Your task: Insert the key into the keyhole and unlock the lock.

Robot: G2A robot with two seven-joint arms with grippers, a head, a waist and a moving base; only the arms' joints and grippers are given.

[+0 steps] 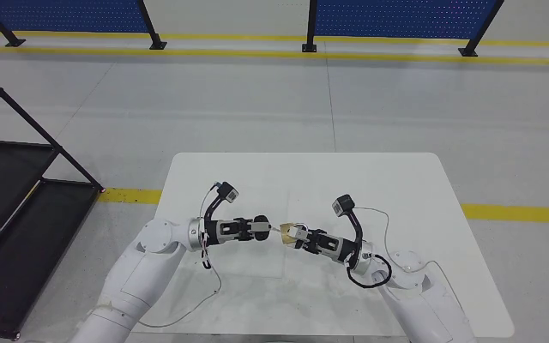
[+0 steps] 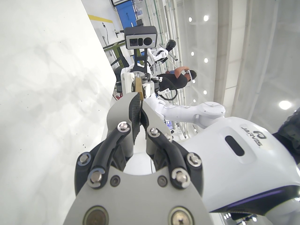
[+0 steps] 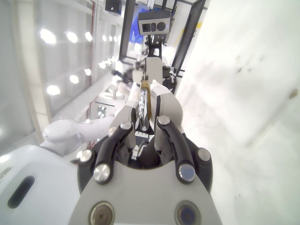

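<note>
**Lower centre of the top view.** The two arms met tip to tip above the white table (image 1: 386,189).

- **Left gripper:** The left gripper (image 2: 140,105), at the middle of its wrist view, was closed. Its fingers pinched the key (image 1: 275,228) by its round, ribbed black head, the thin blade sticking out.
- **Right gripper:** Just beyond, the right gripper (image 3: 144,99) was clamped on the lock (image 3: 143,106), a brass padlock with a bright steel shackle. It held the lock off the table at mid-frame.
- **Key and lock:** The two lay in line and appeared to touch. Whether the blade had entered the keyhole could not be told.

**Handling, as judged.**

- **Lock:** It was probably rigid and dense for its size, with a slippery polished shackle. The flat brass body was therefore the surer place to grip, with the keyhole left facing the key.
- **Key:** It was likely light and stiff, but apt to pivot between the pads. A hold across the flat of its head, blade protruding, would best resist the turning load.

**Writing.** None was legible on the key or the lock. At the upper edge of the top view, the blue barrier panels (image 1: 395,17) carried no readable text.
</note>
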